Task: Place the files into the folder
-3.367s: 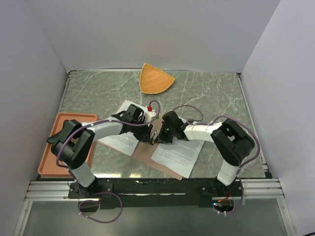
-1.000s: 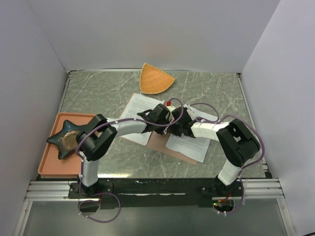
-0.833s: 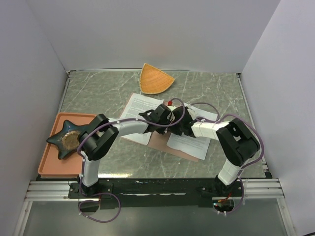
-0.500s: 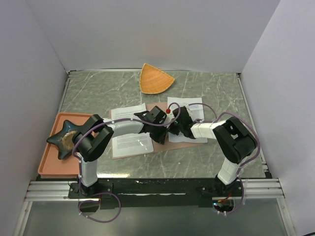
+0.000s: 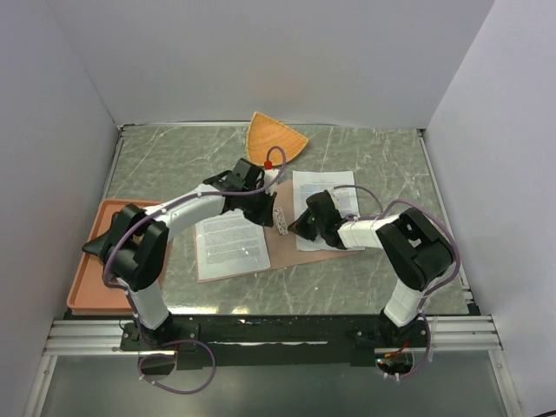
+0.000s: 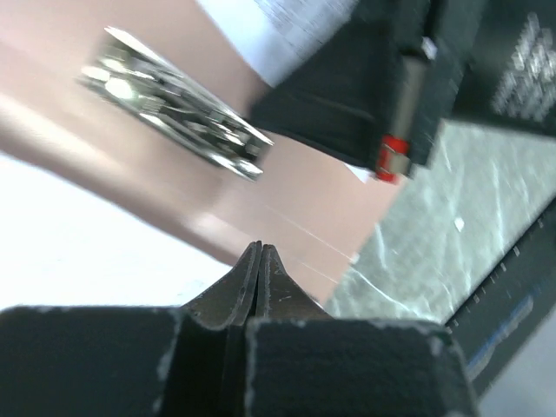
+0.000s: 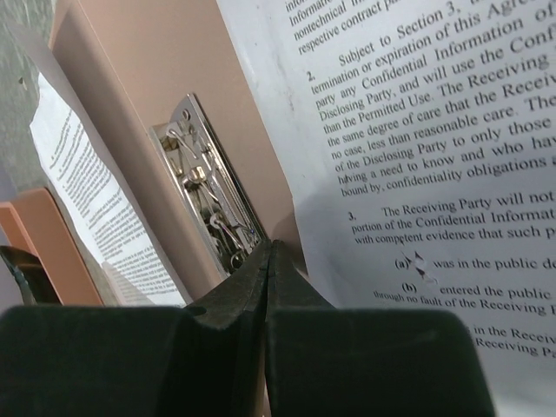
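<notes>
Right wrist: closed right claw (image 7: 271, 248) beside clip (image 7: 211, 188)

My left gripper (image 5: 265, 216) and right gripper (image 5: 297, 229), jaws closed, flank the metal clip (image 5: 280, 220) of the open folder (image 5: 278, 252). The left sheet (image 5: 228, 246) lies left of the clip and the right sheet (image 5: 320, 187) right of it. The fan dish (image 5: 276, 139) sits beyond them.

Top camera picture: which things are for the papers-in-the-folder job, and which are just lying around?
For the job:
reddish-brown folder, with its metal clip
left paper sheet
right paper sheet

Just lying about:
orange fan-shaped dish
salmon tray
</notes>
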Controlling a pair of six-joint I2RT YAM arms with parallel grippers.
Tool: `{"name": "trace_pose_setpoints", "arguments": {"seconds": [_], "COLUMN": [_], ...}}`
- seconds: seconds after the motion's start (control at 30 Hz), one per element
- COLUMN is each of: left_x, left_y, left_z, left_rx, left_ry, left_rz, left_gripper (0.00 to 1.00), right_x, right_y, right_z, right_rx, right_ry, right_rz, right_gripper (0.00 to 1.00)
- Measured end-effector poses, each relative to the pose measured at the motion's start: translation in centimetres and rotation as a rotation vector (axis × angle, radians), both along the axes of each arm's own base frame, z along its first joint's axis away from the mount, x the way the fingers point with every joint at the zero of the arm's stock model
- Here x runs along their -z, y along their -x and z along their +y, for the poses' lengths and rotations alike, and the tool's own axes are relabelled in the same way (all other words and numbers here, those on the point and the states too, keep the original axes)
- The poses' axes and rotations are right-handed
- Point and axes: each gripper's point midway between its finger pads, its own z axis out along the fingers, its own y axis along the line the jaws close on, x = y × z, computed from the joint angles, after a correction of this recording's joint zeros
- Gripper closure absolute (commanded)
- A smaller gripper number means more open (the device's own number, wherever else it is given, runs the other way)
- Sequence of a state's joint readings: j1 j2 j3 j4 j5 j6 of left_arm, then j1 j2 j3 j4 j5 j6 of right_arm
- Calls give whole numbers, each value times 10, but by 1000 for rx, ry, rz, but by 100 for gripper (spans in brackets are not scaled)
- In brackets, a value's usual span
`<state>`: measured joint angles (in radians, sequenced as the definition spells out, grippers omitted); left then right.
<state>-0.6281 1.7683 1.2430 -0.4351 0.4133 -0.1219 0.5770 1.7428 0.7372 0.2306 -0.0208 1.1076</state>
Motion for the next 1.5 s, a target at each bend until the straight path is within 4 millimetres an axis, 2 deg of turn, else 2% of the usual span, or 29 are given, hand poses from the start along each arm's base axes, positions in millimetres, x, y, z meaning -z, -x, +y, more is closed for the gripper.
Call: {"name": "trace_pose_setpoints", "arguments": {"seconds": [0.07, 0.17, 0.5, 0.63, 0.83, 0.9, 0.97, 1.03, 1.07, 1.13, 1.2, 1.3, 1.4, 1.5], "left_x": [-5, -7, 35, 42, 43, 42, 39, 30, 24, 13, 7, 5, 13, 29], "left_y": [-10, -15, -10, -8, -11, -16, -26, -46, -58, -82, -96, -102, -99, -87], "left_z": [6, 6, 8, 6, 6, 9, 14, 16, 16, 15, 13, 7, 2, -3], "left_rx": [-33, -46, -59, -64, -86, -105, -143, -186, -206, -244, -266, -276, -275, -268], "left_ry": [-3, -10, -78, -79, -74, -74, -74, -56, -43, -16, 2, 13, -2, -48], "left_rz": [-31, -59, 17, 38, 47, 41, 39, 20, 10, -16, -28, -19, 10, 47], "left_gripper": [99, 98, 99, 99, 99, 97, 88, 80, 66, 51, 48, 46, 46, 45], "right_x": [0, -2, -2, -4, -8, -8, -9, -10, -11, -12, -13, -17, -29, -56], "right_y": [2, 5, 19, 21, 27, 27, 23, 21, 20, 18, 18, 20, 23, 25], "right_z": [0, 0, 2, 2, -14, -22, -28, -33, -34, -34, -31, -23, -15, -4], "right_rx": [-1, -4, -25, -42, -95, -113, -122, -137, -144, -161, -181, -219, -253, -288], "right_ry": [-2, -4, 11, 29, 151, 191, 219, 242, 248, 249, 240, 200, 153, 88], "right_rz": [-1, -4, -6, -4, 9, 15, 18, 14, 10, -3, -17, -45, -88, -176], "right_gripper": [100, 100, 100, 100, 99, 94, 86, 80, 78, 78, 78, 79, 80, 80]}}
